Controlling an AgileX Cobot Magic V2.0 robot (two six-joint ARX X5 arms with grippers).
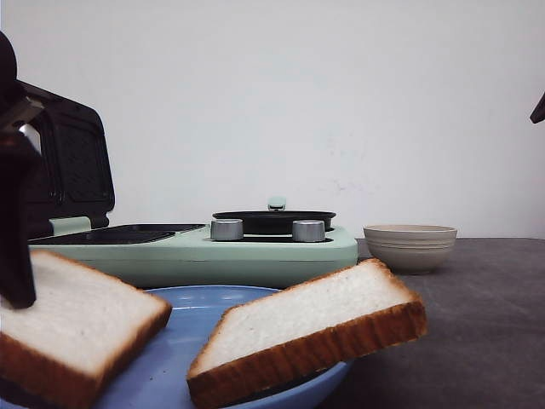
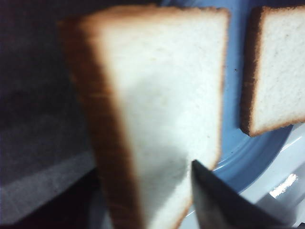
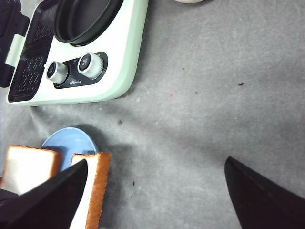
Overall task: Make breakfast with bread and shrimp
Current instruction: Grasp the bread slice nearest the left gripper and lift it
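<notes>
Two slices of bread lie on a blue plate (image 1: 192, 341). My left gripper (image 1: 17, 256) is shut on the left bread slice (image 1: 72, 319) and holds it tilted over the plate. In the left wrist view this slice (image 2: 162, 95) stands between my fingers (image 2: 224, 205), its white face toward the camera. The other bread slice (image 1: 311, 328) leans on the plate's right rim; it also shows in the left wrist view (image 2: 279, 71). My right gripper (image 3: 155, 191) is open and empty, high over the grey table to the right of the plate. No shrimp is in view.
A pale green breakfast maker (image 1: 196, 251) stands behind the plate, with its dark lid (image 1: 72, 162) open at the left, a black pan (image 1: 272, 220) and two metal knobs (image 1: 226, 229). A beige bowl (image 1: 410, 245) sits at the right; its contents are hidden.
</notes>
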